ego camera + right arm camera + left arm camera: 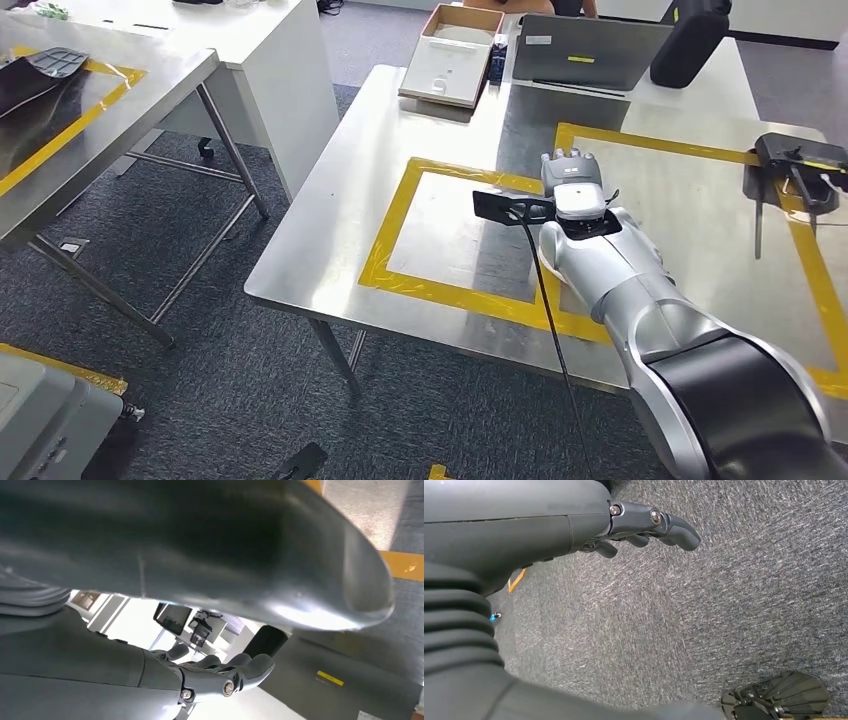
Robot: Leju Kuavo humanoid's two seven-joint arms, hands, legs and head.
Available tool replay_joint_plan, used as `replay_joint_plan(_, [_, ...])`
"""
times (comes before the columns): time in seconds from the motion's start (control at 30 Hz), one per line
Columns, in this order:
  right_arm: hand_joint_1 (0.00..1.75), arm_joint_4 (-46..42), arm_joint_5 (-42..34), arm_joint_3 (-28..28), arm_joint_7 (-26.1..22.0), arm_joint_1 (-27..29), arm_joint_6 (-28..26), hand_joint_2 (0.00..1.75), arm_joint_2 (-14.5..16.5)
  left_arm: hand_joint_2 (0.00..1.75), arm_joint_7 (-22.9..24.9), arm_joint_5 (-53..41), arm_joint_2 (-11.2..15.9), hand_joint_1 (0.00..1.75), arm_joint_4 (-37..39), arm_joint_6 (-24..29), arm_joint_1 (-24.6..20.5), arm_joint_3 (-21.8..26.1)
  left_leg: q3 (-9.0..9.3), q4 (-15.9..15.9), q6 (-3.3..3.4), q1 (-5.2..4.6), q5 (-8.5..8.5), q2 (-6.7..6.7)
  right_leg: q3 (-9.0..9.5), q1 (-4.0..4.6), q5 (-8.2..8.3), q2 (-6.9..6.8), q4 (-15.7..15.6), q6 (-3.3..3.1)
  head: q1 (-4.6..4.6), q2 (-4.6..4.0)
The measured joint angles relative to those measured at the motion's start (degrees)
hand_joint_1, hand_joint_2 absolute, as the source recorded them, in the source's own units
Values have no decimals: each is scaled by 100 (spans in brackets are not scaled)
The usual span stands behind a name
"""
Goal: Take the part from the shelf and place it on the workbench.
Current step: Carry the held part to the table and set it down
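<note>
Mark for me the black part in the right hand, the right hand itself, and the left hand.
black part (497, 203), head view, on its flat end sticking out past the hand.
right hand (572, 186), head view, on the grey back of the hand.
left hand (644, 527), left wrist view, on the dark fingers over carpet.

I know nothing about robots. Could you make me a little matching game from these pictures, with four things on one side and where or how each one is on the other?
Things:
1. laptop
2. cardboard box
3. black part
4. left hand

Descriptions:
A. white inside, near the far end of the steel table
B. hangs over grey carpet, holding nothing
C. grey, lid up, back turned to the head view
D. held by the right hand above a yellow-taped rectangle

Pairs: 1-C, 2-A, 3-D, 4-B
</note>
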Motion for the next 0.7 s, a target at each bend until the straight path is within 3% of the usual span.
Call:
replay_joint_plan(0.13, [0,-1,3,-4,1,-6,-2,0,-3,0,-2,-5,-4,0,-1,2,-1,-1,70,-95,79,41,45,14,-16,8,-86,1,89,65,9,0])
replay_joint_plan(0.17, [0,-1,7,-8,1,-9,-2,0,-6,0,-3,-5,-6,0,-1,2,-2,-1,96,-131,100,64,62,23,-103,9,-209,0,288,82,16,0])
replay_joint_plan(0.27, [0,2,16,-20,1,23,1,0,-17,0,-3,-5,-8,0,0,2,1,-1,108,-137,116,84,77,43,-635,-33,-700,-7,1382,141,33,0])
replay_joint_plan(0.3, [0,4,16,-22,2,47,2,0,-21,0,0,-6,-8,0,1,5,7,-1,105,-125,111,90,77,45,-747,-52,-739,-10,1601,161,34,0])
replay_joint_plan(0.33, [0,7,17,-24,5,66,2,0,-26,0,5,-7,-8,0,1,12,12,-1,100,-109,99,100,75,44,-751,-69,-666,-13,1600,177,34,0])
replay_joint_plan(0.37, [0,8,18,-26,9,74,0,0,-30,0,12,-9,-8,0,1,21,16,-1,96,-86,79,116,61,41,-632,-87,-493,-19,1356,193,35,0])
replay_joint_plan(0.43, [0,8,22,-33,20,71,-10,0,-38,0,21,-21,-5,0,-1,42,18,-1,70,-23,7,136,17,33,-217,-108,-156,-30,574,214,41,0])
replay_joint_plan(0.47, [0,8,24,-38,26,70,-18,0,-41,0,23,-31,-3,0,-1,49,17,-1,55,4,-36,137,0,28,-75,-103,-60,-21,306,191,42,0])
replay_joint_plan(0.5, [0,8,26,-45,32,70,-26,0,-46,0,24,-42,-2,0,-2,53,15,-1,40,31,-77,129,-10,22,0,-97,-45,-11,159,155,43,0])
replay_joint_plan(0.6, [0,8,31,-67,59,71,-55,0,-61,0,31,-60,-4,0,-1,56,16,-1,2,65,-193,133,-10,7,-35,-84,-51,9,140,11,37,0])
replay_joint_plan(0.63, [0,8,33,-73,66,69,-75,0,-64,0,36,-61,-4,0,-1,56,18,-1,-33,126,-225,143,-83,9,-50,-86,-26,7,135,-34,33,0])
replay_joint_plan(0.7, [0,8,40,-79,72,64,-132,0,-66,0,43,-61,-4,0,-1,61,15,-1,-208,566,-263,151,-440,15,-87,-93,28,-2,110,-118,17,0])
